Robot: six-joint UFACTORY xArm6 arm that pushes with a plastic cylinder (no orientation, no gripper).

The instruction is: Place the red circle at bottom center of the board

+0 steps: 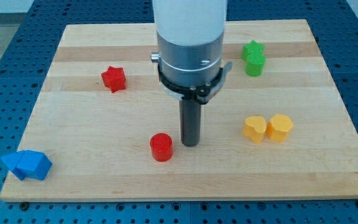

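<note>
Blocks are spread over the wooden worktop [92, 174]. At the near left corner, two blue blocks [27, 165] are seen pressed together, their shapes hard to make out. Farther back, a red star [113, 78] is set apart. The red circle [161, 147] is found near the front edge, somewhat left of centre. Just to its right, my tip [190, 144] is seen on the board, close beside it; contact cannot be told. No gripper is fitted: only a rod, holding nothing. At the right, two yellow blocks [266, 128] are touching, and two green blocks [253, 58] are stacked close at the far side.
</note>
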